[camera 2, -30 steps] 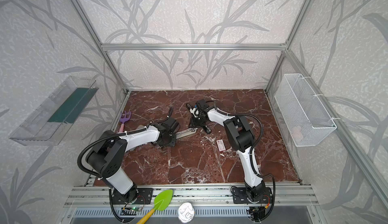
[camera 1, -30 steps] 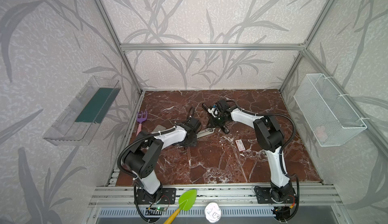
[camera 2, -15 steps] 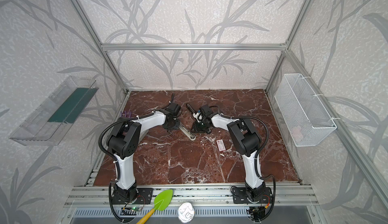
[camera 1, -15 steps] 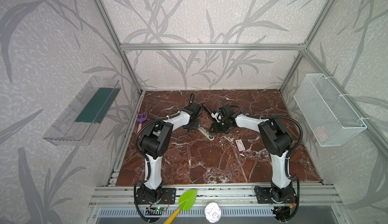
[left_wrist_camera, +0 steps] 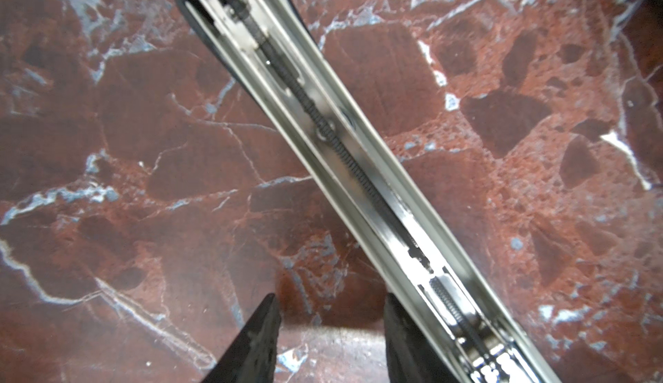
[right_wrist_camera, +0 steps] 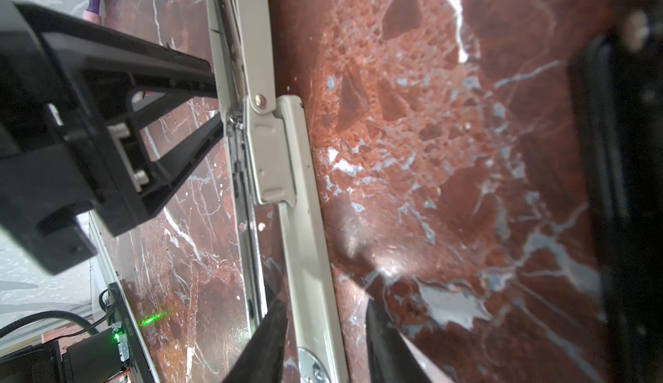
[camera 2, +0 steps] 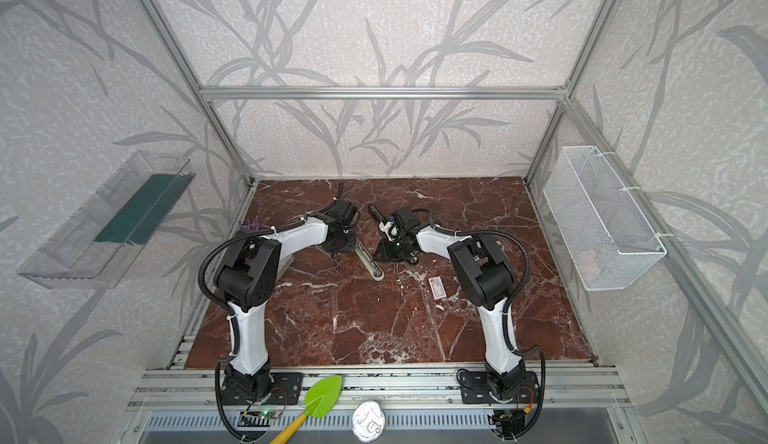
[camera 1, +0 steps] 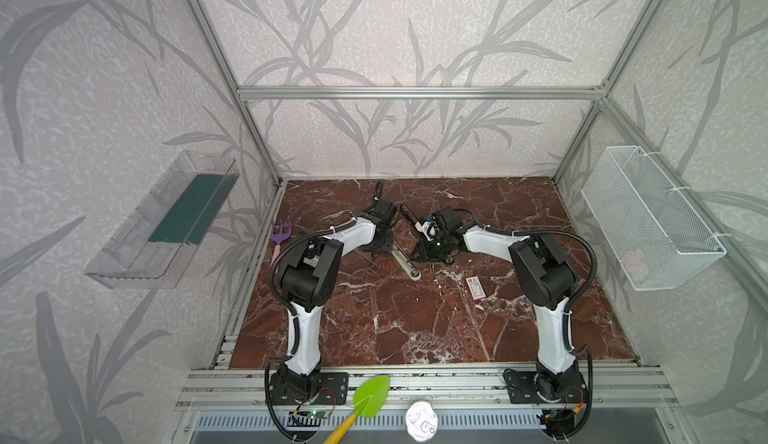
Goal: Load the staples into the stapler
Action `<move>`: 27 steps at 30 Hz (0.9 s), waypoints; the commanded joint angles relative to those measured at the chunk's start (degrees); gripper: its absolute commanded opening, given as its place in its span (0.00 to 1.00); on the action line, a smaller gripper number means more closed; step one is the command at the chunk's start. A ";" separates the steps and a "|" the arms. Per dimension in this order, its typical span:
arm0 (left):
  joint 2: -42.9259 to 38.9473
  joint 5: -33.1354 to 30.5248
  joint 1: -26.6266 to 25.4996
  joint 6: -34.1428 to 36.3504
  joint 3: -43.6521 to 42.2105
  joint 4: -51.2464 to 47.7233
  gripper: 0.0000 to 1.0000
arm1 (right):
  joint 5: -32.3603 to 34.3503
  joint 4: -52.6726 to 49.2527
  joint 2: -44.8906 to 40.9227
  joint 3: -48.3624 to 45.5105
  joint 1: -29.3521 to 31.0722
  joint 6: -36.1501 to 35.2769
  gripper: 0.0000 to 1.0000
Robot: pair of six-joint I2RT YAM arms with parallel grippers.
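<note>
Where the two arms meet at the middle of the red marble table (camera 1: 374,329), the stapler (camera 1: 404,261) lies open. Its long silver rail and thin spring face up in the left wrist view. The left gripper (left_wrist_camera: 330,298) holds nothing: its jaws stand apart over bare table, with one finger just beside the rail. The right gripper (right_wrist_camera: 324,300) stands astride the stapler's pale bar, jaws apart with a gap showing on one side, so it is not clamped. The staples (camera 1: 476,287), in a small flat white box with a red mark, lie on the table near the right arm, apart from the stapler. The stapler looks like rigid metal, hinged and likely to swing, so steady it by its long side walls. The box looks light and easily crushed, so pinch its long edges gently.
</note>
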 commanded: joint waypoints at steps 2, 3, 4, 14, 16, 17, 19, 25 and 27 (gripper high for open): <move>-5.51 -1.10 0.24 -1.36 -2.27 0.02 0.51 | 3.89 -2.91 -4.53 0.58 0.18 -2.10 0.40; -7.28 -1.34 0.32 -1.82 -3.24 -0.09 0.51 | 4.93 -3.90 -6.07 0.32 0.18 -2.91 0.40; -8.76 -1.38 0.32 -2.15 -4.08 -0.29 0.52 | 6.02 -5.00 -7.32 0.10 0.13 -3.53 0.41; -29.16 8.31 0.24 -3.62 -16.28 0.83 0.56 | 19.90 -11.87 -28.12 -11.91 -1.03 -5.95 0.52; -32.82 12.46 0.24 -4.03 -18.89 2.26 0.58 | 22.30 -12.93 -32.41 -15.96 -2.64 -4.97 0.55; -34.40 14.70 0.17 -4.44 -20.15 3.14 0.58 | 22.98 -13.08 -34.55 -18.25 -4.01 -4.25 0.57; -37.27 19.27 0.06 -5.71 -22.51 5.12 0.59 | 23.65 -12.19 -37.98 -23.01 -7.11 -2.84 0.60; -40.94 27.03 -3.63 -7.51 -27.70 11.23 0.60 | 23.38 -9.08 -41.87 -31.62 -13.91 -1.35 0.69; -39.94 26.93 -5.62 -7.05 -27.86 11.38 0.60 | 22.85 -7.55 -40.73 -32.50 -14.50 -1.43 0.69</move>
